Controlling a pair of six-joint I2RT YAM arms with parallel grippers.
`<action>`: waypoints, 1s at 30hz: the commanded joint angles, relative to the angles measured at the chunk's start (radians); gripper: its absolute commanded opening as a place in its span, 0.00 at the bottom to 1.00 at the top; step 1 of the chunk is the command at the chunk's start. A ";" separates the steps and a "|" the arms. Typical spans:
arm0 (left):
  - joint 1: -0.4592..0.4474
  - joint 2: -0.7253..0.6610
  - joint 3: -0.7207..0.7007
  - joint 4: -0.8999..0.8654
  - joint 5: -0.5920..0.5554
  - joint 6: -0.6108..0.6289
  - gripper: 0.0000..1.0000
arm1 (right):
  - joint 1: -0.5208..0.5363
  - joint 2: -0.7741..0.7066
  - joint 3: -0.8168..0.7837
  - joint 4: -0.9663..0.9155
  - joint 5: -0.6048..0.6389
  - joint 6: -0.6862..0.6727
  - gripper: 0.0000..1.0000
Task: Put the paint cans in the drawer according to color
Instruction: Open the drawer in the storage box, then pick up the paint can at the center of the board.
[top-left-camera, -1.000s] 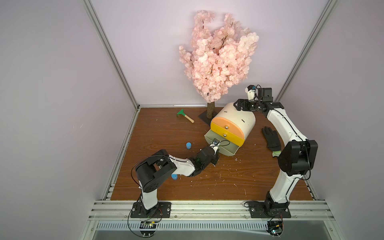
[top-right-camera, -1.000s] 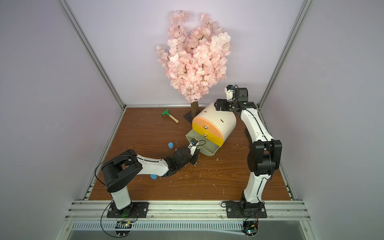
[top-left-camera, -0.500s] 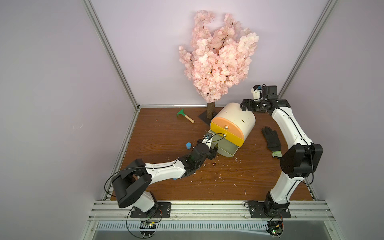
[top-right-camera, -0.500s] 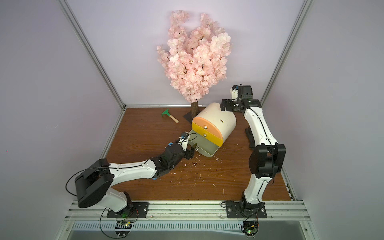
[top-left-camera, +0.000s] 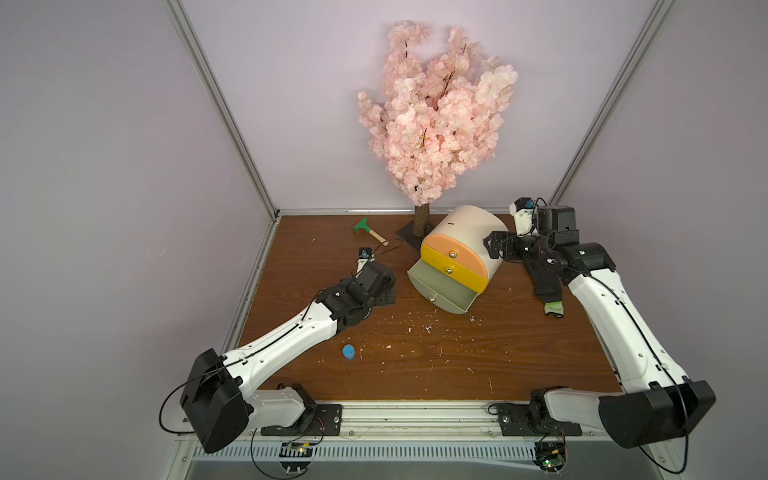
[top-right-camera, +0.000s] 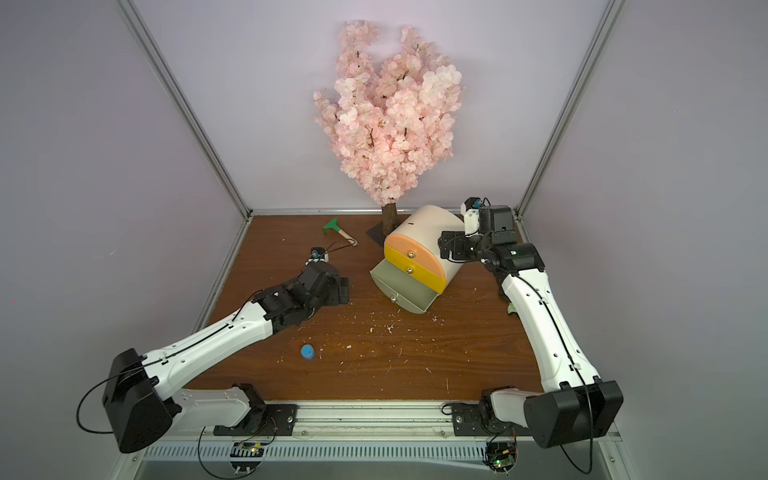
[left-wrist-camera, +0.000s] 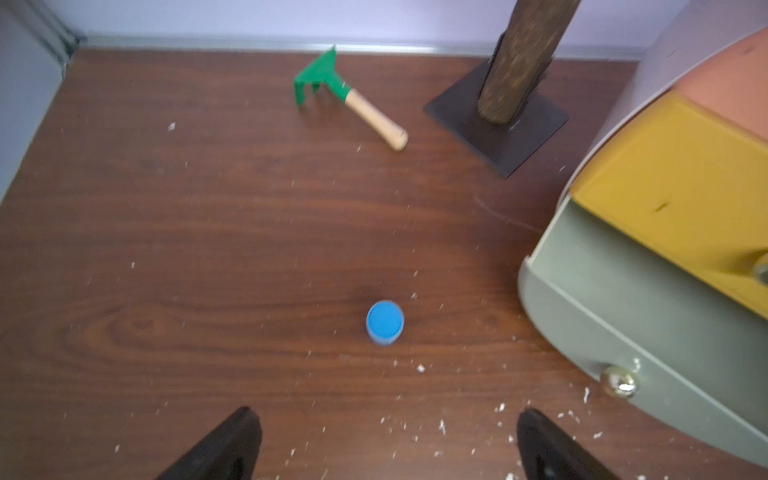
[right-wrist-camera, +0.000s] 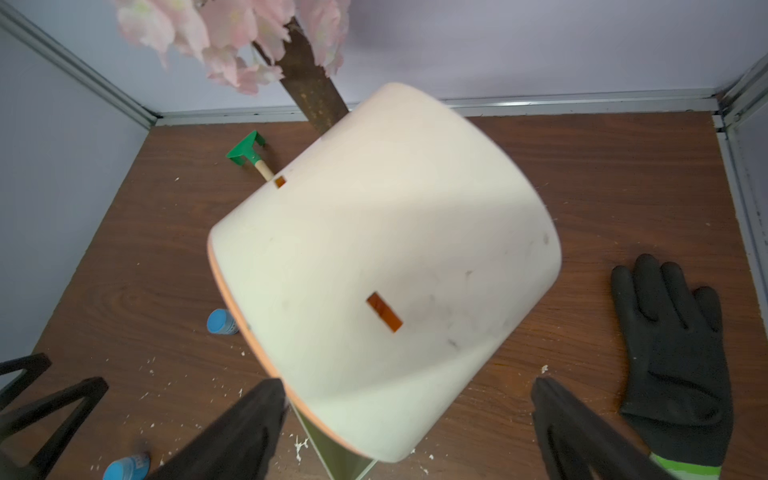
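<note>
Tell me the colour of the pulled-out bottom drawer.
Greenish grey; the bottom drawer shows best in a top view.

The table (top-left-camera: 457, 374) is dark reddish-brown with a wood-grain pattern, speckled with white flecks (top-left-camera: 426, 330). The cabinet (top-left-camera: 469, 224) is cream. Its top drawer (top-left-camera: 461, 249) is peach-orange, the middle drawer (top-left-camera: 457, 274) yellow and the bottom drawer (top-left-camera: 440, 291) grey, each with a silver knob (top-left-camera: 452, 254). Slots (right-wrist-camera: 384, 311) in the shell show orange. One can (top-left-camera: 349, 352) is bright blue; another can (left-wrist-camera: 385, 322) has a paler blue side. The rake (top-left-camera: 365, 226) has a green head and a pale wooden handle. The tree (top-left-camera: 436, 112) has pale pink blossoms, a mottled brown trunk and a black base. The glove (right-wrist-camera: 673, 345) is black with a green-and-white cuff. The left arm (top-left-camera: 286, 345) and right arm (top-left-camera: 615, 324) are white with black joints. The left gripper (left-wrist-camera: 388, 412) and right gripper (right-wrist-camera: 409, 383) are black. The walls (top-left-camera: 124, 166) are pale lilac.
</note>
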 joint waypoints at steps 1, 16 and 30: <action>0.012 -0.050 -0.032 -0.208 0.098 -0.139 0.93 | 0.068 -0.065 -0.036 0.038 0.032 0.044 0.99; 0.012 -0.146 -0.324 -0.241 0.237 -0.405 0.68 | 0.116 -0.151 -0.162 0.075 0.049 0.072 0.99; 0.012 -0.046 -0.368 -0.240 0.232 -0.437 0.61 | 0.117 -0.165 -0.161 0.071 0.057 0.068 0.99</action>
